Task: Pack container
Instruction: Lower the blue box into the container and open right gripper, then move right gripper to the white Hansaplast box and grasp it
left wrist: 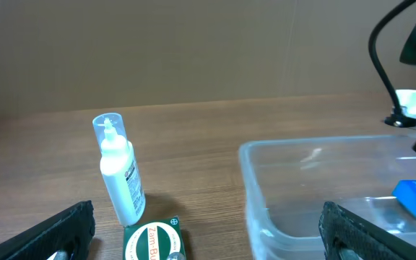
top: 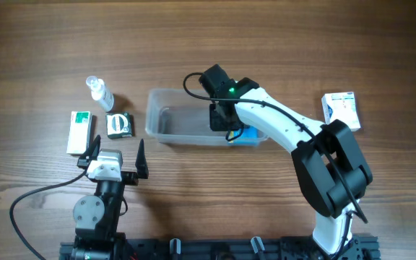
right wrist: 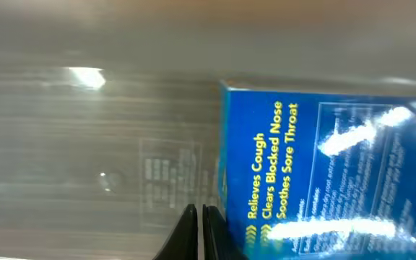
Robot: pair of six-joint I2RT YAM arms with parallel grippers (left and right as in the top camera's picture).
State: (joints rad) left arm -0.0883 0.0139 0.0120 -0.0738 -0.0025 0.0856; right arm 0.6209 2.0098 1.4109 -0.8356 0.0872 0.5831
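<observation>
The clear plastic container (top: 166, 123) sits mid-table; it also shows at the right of the left wrist view (left wrist: 266, 195). A blue box (top: 249, 136) lies inside its right end, filling the right of the right wrist view (right wrist: 323, 173). My right gripper (top: 222, 119) is inside the container, fingers shut together and empty (right wrist: 196, 231), just left of the blue box. My left gripper (top: 115, 155) is open and empty near the front left, in front of a green-and-white box (top: 119, 124) (left wrist: 154, 242) and a small spray bottle (top: 100, 90) (left wrist: 119, 170).
A white-and-green box (top: 79, 131) lies at the far left. A white-and-blue box (top: 341, 110) lies at the right.
</observation>
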